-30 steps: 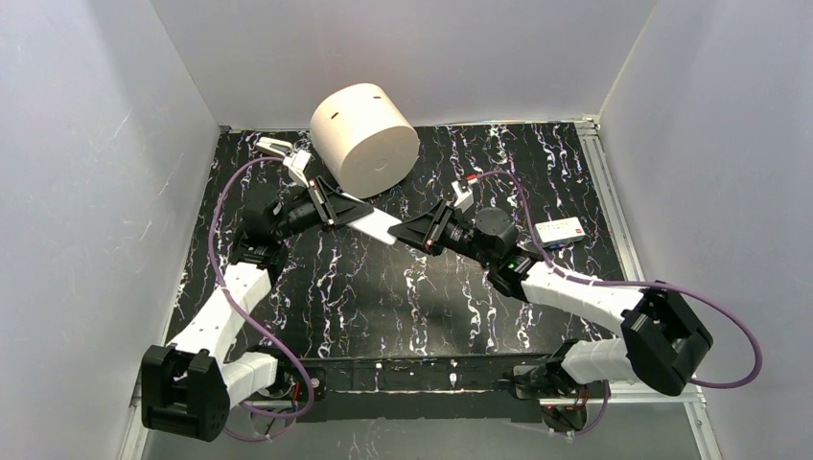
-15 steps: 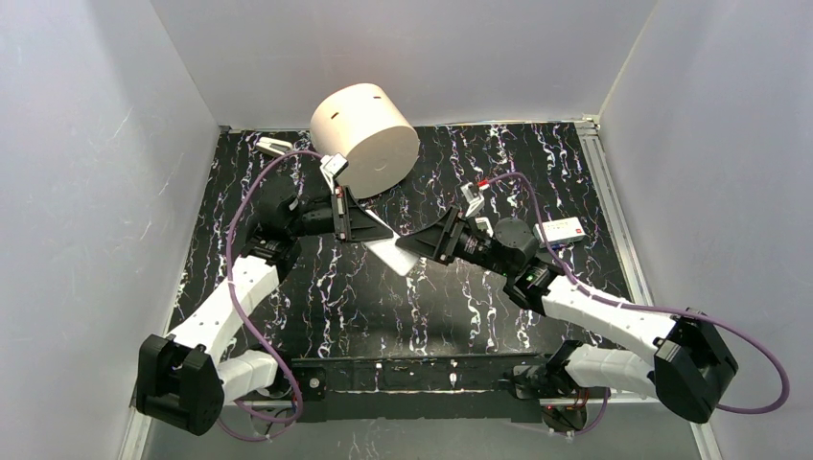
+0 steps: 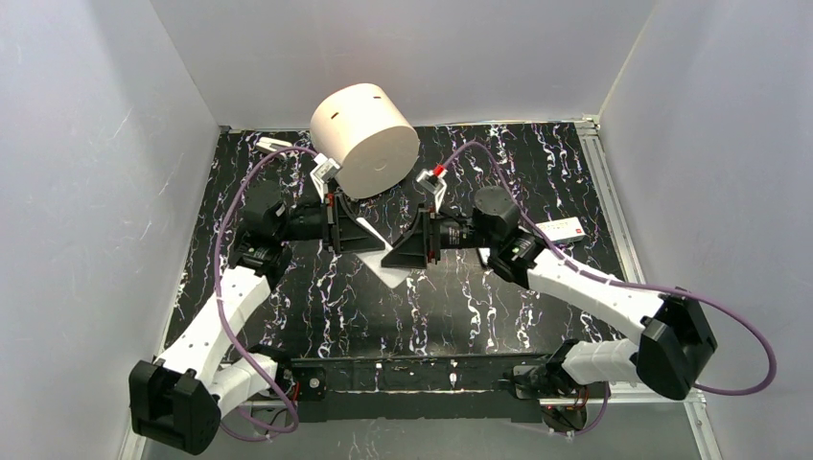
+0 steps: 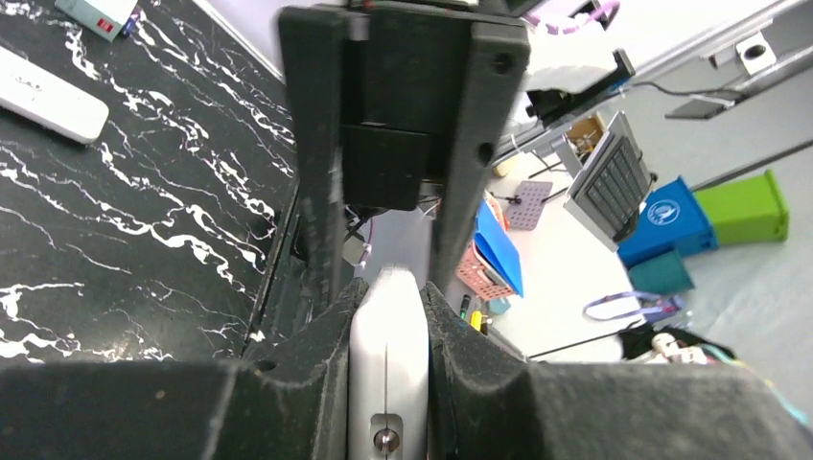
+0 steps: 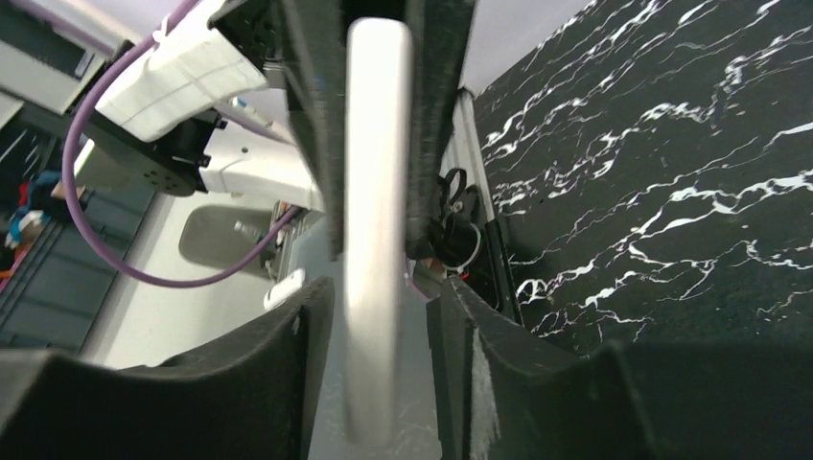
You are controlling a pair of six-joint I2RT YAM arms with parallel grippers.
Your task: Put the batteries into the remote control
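Swung inward, left pincer [image 4: 388,297] clamps remote [image 4: 387,383]; right pincer [image 5: 381,287] straddles it, grip unclear.

Table top [image 3: 460,297]: black, with white marble-like veining.
Remote control [image 4: 387,374]: plain white, with a small silver screw head at the near end.
Left gripper [image 4: 387,307]: matte black fingers.
Right gripper [image 5: 379,297]: matte black fingers.
Arms [image 3: 225,307]: white links, black joints and bases.
Cables [image 3: 217,278]: purple.
Cylinder [image 3: 364,139]: cream, unpatterned apart from a few small dark slots.
Small box [image 3: 560,230]: white, red at one end.
Tab above the right wrist [image 3: 438,171]: red on white.
Enclosure walls [image 3: 96,192]: pale grey-white.
Bin with emblem [image 4: 676,225]: blue, with a white round mark.
Bin beside it [image 4: 753,206]: green.
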